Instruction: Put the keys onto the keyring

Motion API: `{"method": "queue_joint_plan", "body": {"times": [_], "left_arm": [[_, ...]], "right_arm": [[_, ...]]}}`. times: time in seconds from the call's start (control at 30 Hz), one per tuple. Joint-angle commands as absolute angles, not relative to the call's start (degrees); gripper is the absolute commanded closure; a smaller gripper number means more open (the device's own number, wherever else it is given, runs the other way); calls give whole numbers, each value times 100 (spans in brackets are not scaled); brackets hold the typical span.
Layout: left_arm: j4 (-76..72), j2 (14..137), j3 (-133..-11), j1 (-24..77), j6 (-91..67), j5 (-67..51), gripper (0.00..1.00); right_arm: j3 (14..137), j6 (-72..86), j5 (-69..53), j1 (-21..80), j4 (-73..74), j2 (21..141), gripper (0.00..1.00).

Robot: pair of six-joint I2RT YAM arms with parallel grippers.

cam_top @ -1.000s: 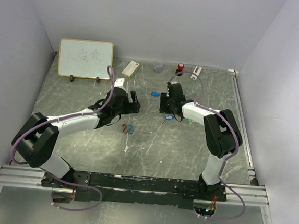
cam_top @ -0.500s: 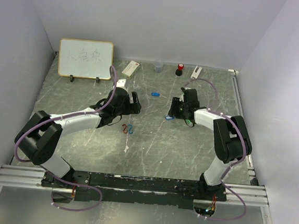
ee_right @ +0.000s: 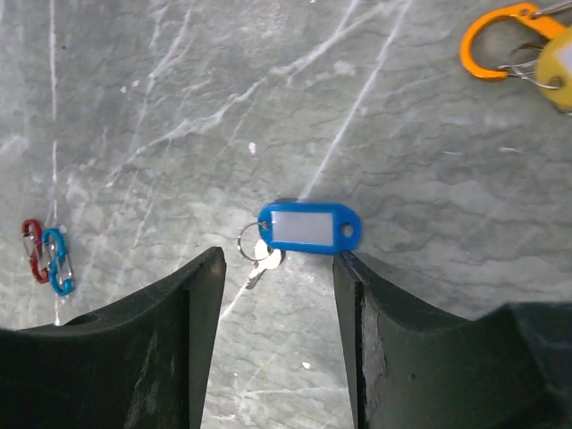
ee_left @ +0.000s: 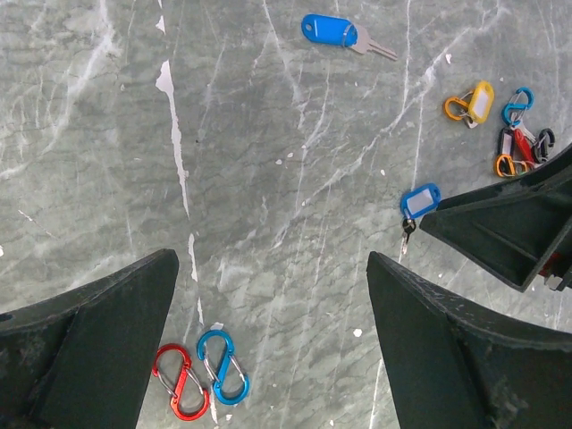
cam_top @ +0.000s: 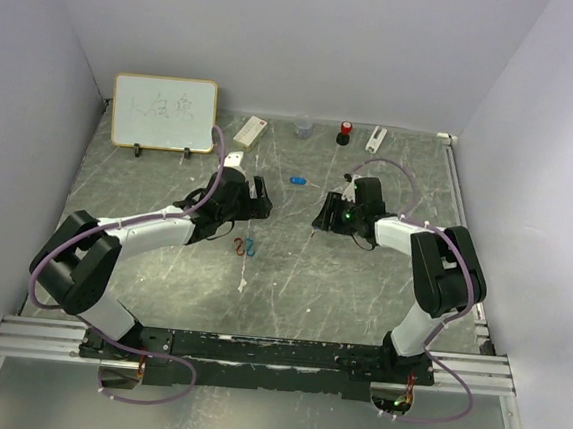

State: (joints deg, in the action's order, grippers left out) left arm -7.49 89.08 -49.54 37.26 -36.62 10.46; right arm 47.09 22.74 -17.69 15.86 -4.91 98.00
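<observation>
A key with a blue tag [ee_right: 308,228] lies flat on the grey table, with a small split ring [ee_right: 249,241] joining tag and metal key. My right gripper [ee_right: 277,259] is open just short of it with nothing between its fingers; the tag's right end sits at the right fingertip [ee_right: 347,268]. A second blue-tagged key [ee_left: 331,31] lies farther back [cam_top: 297,180]. A yellow-tagged key on an orange clip [ee_left: 474,101] rests near more tags and clips [ee_left: 520,147]. My left gripper [ee_left: 270,259] hovers wide open and empty. I cannot tell which thing is the keyring.
A red carabiner [ee_left: 181,384] and a blue carabiner [ee_left: 223,366] lie side by side near the left fingers. A whiteboard [cam_top: 164,111], a white box [cam_top: 250,131], a red-capped item [cam_top: 345,131] and a white stick [cam_top: 376,138] line the back edge.
My right gripper swung away from the back and slightly to the right at the same height, ending just behind the blue-tagged key. The left arm barely moved.
</observation>
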Motion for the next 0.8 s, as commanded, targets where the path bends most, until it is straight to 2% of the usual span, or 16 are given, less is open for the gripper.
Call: {"method": "queue_joint_plan", "body": {"times": [0.0, 0.23, 0.63, 0.77], "left_arm": [[-851, 8925, -5138, 3692, -3623, 897, 3], [-827, 9016, -5161, 3693, -3618, 844, 3], [-777, 9003, -5172, 3687, -3604, 905, 3], [-769, 8967, -5153, 3690, -3606, 942, 3]], "right_arm": [[4607, 2496, -2285, 1657, -874, 9947, 48], [4851, 2672, -2398, 1842, -1329, 10348, 49], [5483, 2642, -2575, 2246, -1269, 10790, 50], [5502, 2554, -2234, 2393, -1189, 10653, 51]]}}
